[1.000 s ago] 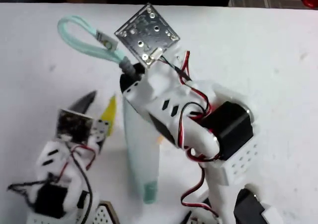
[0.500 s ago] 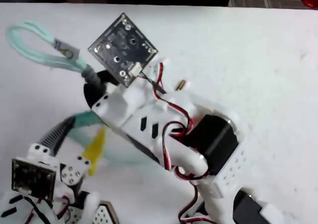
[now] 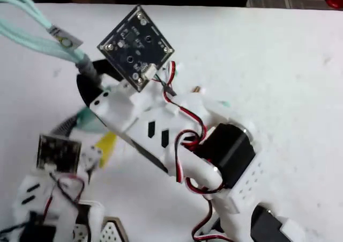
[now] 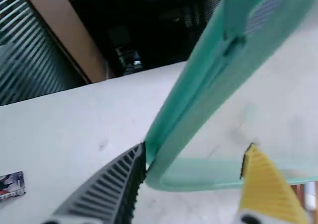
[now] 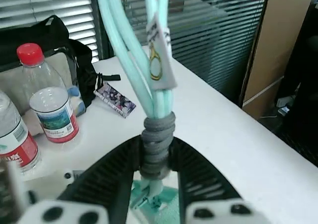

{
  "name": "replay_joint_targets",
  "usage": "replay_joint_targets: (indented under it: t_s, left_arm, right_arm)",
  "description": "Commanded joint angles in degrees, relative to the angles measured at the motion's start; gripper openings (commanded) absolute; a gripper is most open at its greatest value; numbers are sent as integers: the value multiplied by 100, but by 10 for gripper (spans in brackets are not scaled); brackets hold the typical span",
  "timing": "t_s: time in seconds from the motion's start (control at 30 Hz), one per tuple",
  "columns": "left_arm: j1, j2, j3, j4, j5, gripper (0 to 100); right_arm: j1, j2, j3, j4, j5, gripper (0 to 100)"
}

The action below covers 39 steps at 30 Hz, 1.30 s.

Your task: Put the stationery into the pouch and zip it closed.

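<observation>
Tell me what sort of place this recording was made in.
Probably an office or lab room: a white table, slatted window blinds behind it, and water bottles beside a black bag on the table.

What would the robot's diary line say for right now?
right gripper: shut on grey-wrapped mint-green cord loop | left gripper: open around end of mint-green zip pouch

Your high camera sits up above and looks down on the white tabletop (image 3: 289, 65). Your left wrist camera is low and very close to the pouch (image 4: 198, 114), looking across the tabletop toward a dark room. Your right wrist camera looks out past its jaws toward window blinds (image 5: 208, 30). All three see the pouch.
</observation>
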Motion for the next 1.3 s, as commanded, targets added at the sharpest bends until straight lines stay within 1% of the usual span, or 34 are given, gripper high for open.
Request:
replay_joint_targets:
  t_s: [0.0, 0.13, 0.23, 0.3, 0.43, 0.5, 0.6, 0.7, 0.83, 0.93, 1.0, 1.1, 1.27]
  left_arm:
    - [-769, 84, 985, -1855, -70, 317]
    - [-796, 92, 1653, -3033, -44, 316]
    - [-760, 110, 1969, -3684, 97, 303]
    - [-752, 110, 2022, -3859, 308, 288]
    - [-760, 110, 2031, -3842, 791, 286]
    - [-778, 101, 2075, -3763, 923, 284]
    - [-1042, 75, 1996, -3393, 1152, 283]
    - [-1464, 66, 1600, -2725, 1556, 286]
    - [-1938, 66, 703, -1433, 1908, 286]
    - [-1974, 66, -281, -360, 2004, 287]
    - [-1675, 66, -993, 308, 1996, 294]
    - [-734, 92, -1829, 1152, 1996, 344]
    - [919, 66, -2075, 1574, 1987, 362]
  right_arm:
    - [-22, 110, -62, -233, 18, 16]
    - [136, 497, -53, -180, -26, 16]
    - [154, 673, -62, -189, -26, 16]
    - [154, 752, -70, -251, -26, 16]
    - [154, 787, -62, -215, -26, 16]
    - [163, 752, -62, -101, -18, 16]
    - [251, 778, -62, 66, -18, 16]
    - [356, 787, -18, 92, -26, 17]
    - [365, 787, -9, 84, -35, 17]
    - [365, 796, -9, 57, -35, 17]
    - [365, 796, -9, 57, -35, 17]
    - [365, 796, -18, 57, -35, 17]
    - [365, 796, -18, 57, -35, 17]
